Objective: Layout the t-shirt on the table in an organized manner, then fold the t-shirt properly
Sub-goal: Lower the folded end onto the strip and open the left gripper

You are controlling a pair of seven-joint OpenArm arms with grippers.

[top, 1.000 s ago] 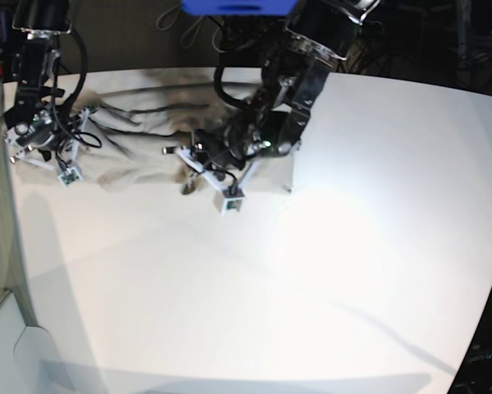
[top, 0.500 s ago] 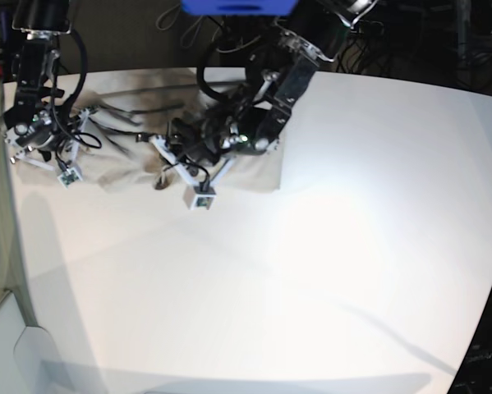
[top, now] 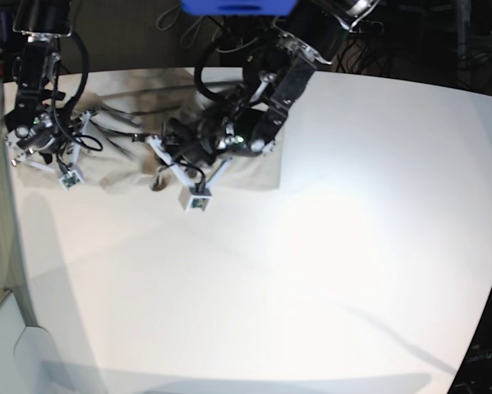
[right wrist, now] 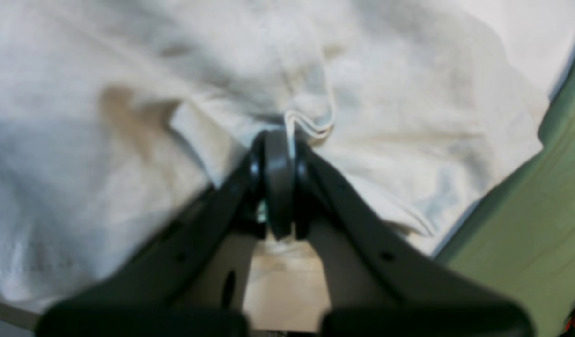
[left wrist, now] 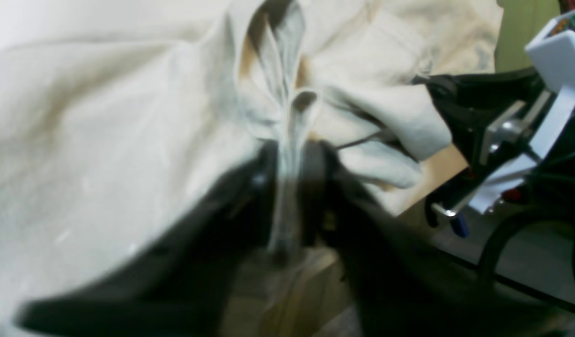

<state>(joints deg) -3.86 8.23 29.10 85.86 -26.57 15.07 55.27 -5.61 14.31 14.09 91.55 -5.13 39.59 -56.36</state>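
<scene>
The light beige t-shirt (top: 126,168) lies bunched at the far left of the white table (top: 311,271), stretched between both arms. My left gripper (top: 158,180) is well above the table at the shirt's middle. In the left wrist view, the left gripper (left wrist: 290,182) has an upright fold of the t-shirt (left wrist: 105,140) pinched between its dark fingers (left wrist: 315,173). My right gripper (top: 80,131) is at the shirt's left end. In its wrist view the right gripper (right wrist: 278,154) is closed, with a stitched hem of the t-shirt (right wrist: 386,140) coming out at its tips.
The table's left edge runs close to the right gripper, with green floor (right wrist: 526,224) beyond it. The right arm and its white camera housing (left wrist: 559,51) stand near the left gripper. A blue object (top: 237,6) and cables sit behind the table's far edge.
My left arm has moved a little, dragging the shirt's right part toward the right arm and bunching the cloth. The right arm has stayed put.
</scene>
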